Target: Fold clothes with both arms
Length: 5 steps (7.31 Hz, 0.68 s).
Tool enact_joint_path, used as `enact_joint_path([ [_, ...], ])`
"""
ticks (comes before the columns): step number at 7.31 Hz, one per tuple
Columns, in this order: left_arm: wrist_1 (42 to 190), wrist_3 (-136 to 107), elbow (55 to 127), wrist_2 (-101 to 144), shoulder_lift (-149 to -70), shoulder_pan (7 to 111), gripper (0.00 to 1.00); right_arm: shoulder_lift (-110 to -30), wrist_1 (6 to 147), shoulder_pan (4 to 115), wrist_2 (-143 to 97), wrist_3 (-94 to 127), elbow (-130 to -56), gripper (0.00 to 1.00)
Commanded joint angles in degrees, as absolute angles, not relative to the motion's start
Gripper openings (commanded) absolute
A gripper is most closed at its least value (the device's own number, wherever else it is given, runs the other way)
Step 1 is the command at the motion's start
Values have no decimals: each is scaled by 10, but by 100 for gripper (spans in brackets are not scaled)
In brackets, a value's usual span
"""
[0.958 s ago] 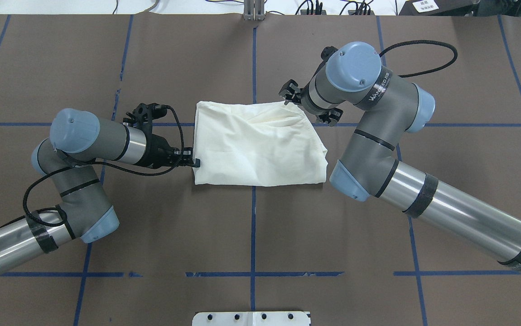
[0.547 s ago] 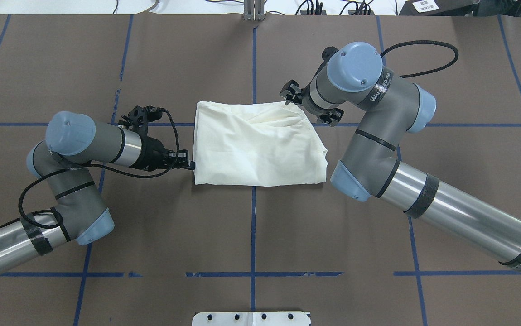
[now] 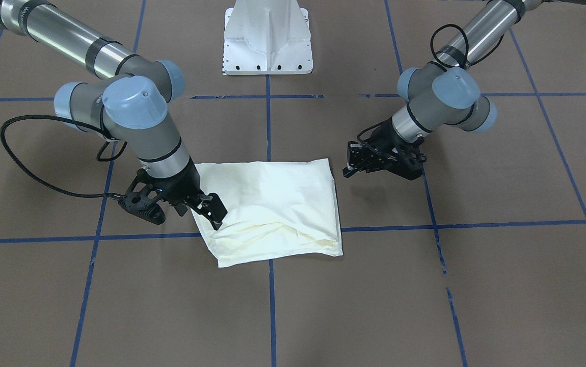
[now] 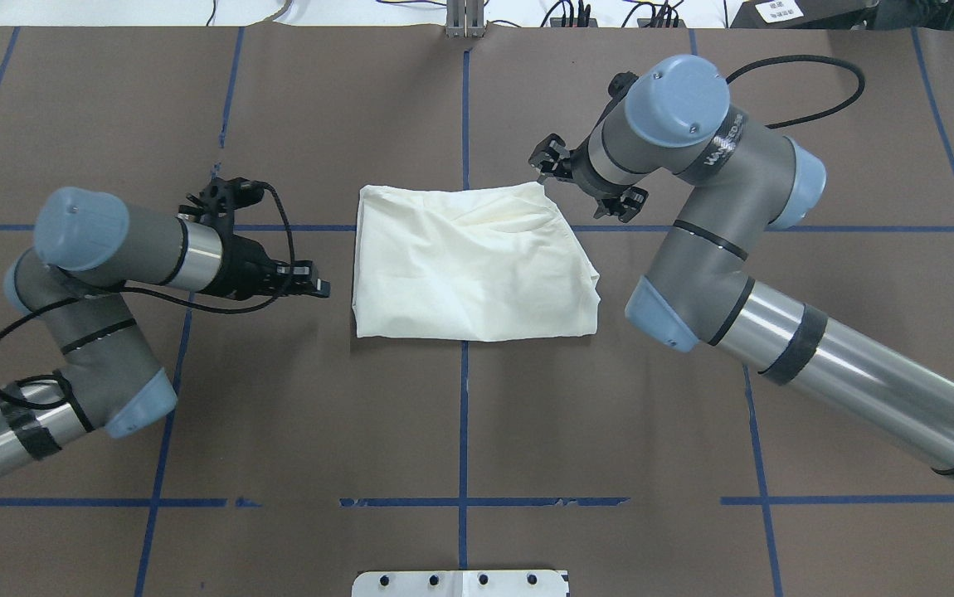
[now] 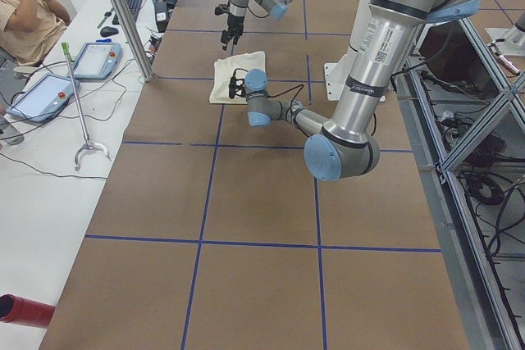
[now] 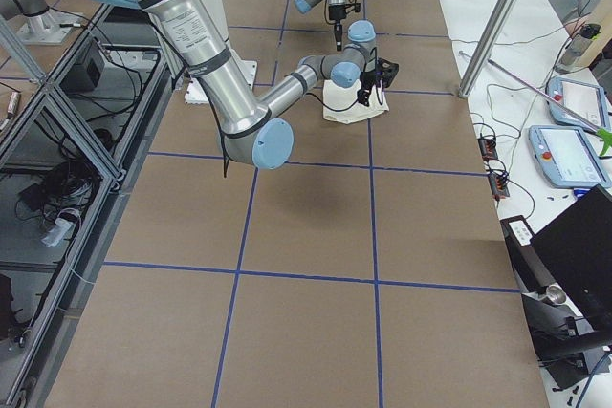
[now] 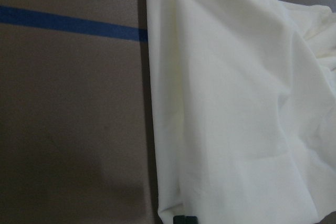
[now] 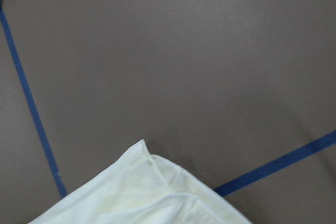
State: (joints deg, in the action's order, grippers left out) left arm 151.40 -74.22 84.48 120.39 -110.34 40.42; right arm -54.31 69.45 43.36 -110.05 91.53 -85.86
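Bench (image 4: 460, 431) of brown paper, crossed by blue tape lines (image 4: 464, 108), under everything. Next in size, two arms: left arm (image 4: 112, 240) bent low at robot's left, right arm (image 4: 693, 240) reaching in from robot's right.

Between them, at mid-bench, shirt (image 4: 469, 265): folded to a rough rectangle, plain cream side up, no graphic on show, flat on the paper across two crossing tape lines. Lies mostly smooth, with creases and loose stacked layers toward its right edge and far right corner.

Smaller still, left gripper (image 4: 318, 282): just beside shirt's left edge, apart from it, jaws parted, grasping nothing. Then right gripper (image 3: 216, 216): poised just over that far right corner, seemingly clear of the cloth, jaws parted as far as front view shows, likewise empty.

Reads as a fold already made, with perhaps one more fold or a tidy left to do.

Risks from here, by judgement:
- Snagging the far corner on right gripper while lifting off, thereby peeling the top layer back.
- Pinching only the upper layer on any regrasp, thereby opening the stack instead of folding it.
- Nudging the left edge with a low approach, thereby sliding or bunching shirt on smooth paper.
- Pulling unevenly with two arms, thereby skewing the rectangle.
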Motion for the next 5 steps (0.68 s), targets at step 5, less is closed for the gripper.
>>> enact_joint_path([
  [5,1396,-182,845,1378,-935,752,0,-794,721,739,-1322,468,-967,100],
])
